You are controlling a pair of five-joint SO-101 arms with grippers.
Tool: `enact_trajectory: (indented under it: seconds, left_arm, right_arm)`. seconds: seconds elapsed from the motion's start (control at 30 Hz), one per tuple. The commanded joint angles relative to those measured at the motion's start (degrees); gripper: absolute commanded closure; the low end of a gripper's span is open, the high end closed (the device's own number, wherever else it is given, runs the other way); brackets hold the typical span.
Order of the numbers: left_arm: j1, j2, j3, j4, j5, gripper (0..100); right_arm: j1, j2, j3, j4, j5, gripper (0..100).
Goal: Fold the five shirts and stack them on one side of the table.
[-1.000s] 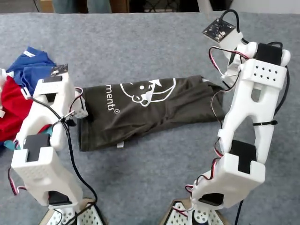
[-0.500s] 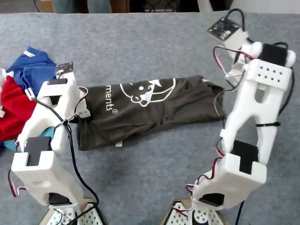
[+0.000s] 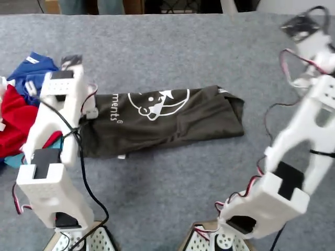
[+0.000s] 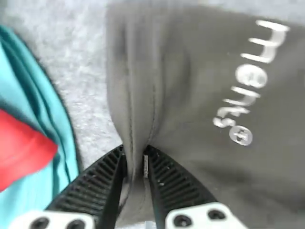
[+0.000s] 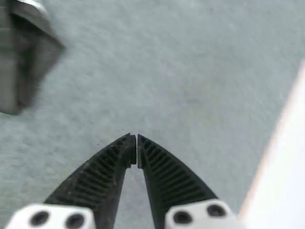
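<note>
Mid-table: dark shirt, folded to a long band, lying flat on the grey table, white print up

At the dark shirt's end nearest the pile: left gripper, fingers pinched on a fold of the shirt's edge. Cloth bunches into ridges running away from the pinch

Off the dark shirt's opposite end, apart from it, over bare table: right gripper, fingers pressed together, tips meeting, nothing between them. A corner of the dark shirt shows in the right wrist view, well clear of the tips

Beyond the pinched end: loose pile of blue shirt, red shirt and teal shirt, all crumpled, unfolded. Teal shirt lies just beside the dark shirt's pinched end, a strip of table between them
</note>
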Motion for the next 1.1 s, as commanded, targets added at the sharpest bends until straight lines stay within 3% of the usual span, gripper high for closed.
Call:
enact_trajectory:
  seconds: [0.0, 0.27, 0.37, 0.6, 0.9, 1.07]
  left_arm:
    - [5.8, -0.4, -11.1, 5.5, -0.4, 97]
    - [25.5, -0.3, -20.4, 6.9, 0.4, 97]
    - [30.5, 0.5, -23.3, 3.5, 3.8, 97]
    - [39.5, 8.4, -31.8, -0.8, 11.3, 97]
    - [49.1, 25.8, -56.2, -0.9, 11.6, 97]
    - [50.2, 37.9, -69.8, -0.8, 11.9, 97]
  right_arm:
    - [6.9, -3.1, -4.7, -0.9, 0.3, 98.4]
    - [15.5, -3.3, -8.9, -0.4, 0.2, 98.4]
    - [17.1, -3.3, -9.3, -0.4, 0.2, 98.4]
    - [20.5, -3.3, -9.4, -0.9, 0.3, 98.4]
    - [21.5, -3.3, -9.4, -1.5, 0.3, 98.4]
    - [22.6, -3.2, -9.4, -1.7, 0.3, 98.4]
